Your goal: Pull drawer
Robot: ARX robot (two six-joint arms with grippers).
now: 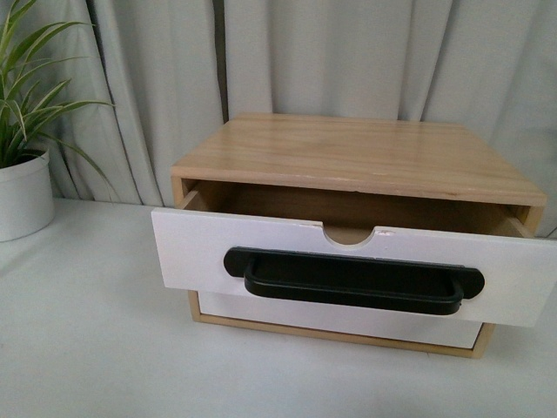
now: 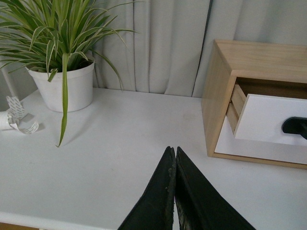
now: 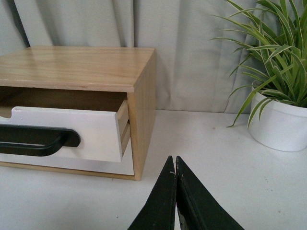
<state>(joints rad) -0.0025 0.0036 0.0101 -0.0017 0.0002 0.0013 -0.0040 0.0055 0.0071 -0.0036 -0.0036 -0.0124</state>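
Both grippers are closed with nothing between their fingers: the left gripper (image 2: 172, 155) hangs over bare table to the left of the cabinet, and the right gripper (image 3: 173, 165) hangs over bare table to its right, each clear of the wood.

The drawer (image 1: 200, 248) sits in the upper slot of the wooden cabinet (image 1: 365, 152) and stands partly pulled out, its white front well forward of the cabinet's face. A long black bar handle (image 1: 352, 280) runs across that front, below a half-round notch (image 1: 348, 233) in the upper edge. Under it, a plain white lower drawer front (image 1: 339, 320) lies flush with the frame.

The cabinet rests on a white table (image 1: 87, 340) in front of pale curtains (image 1: 348, 52). A potted plant (image 1: 22, 165) stands to the cabinet's left, another potted plant (image 3: 278, 105) to its right.
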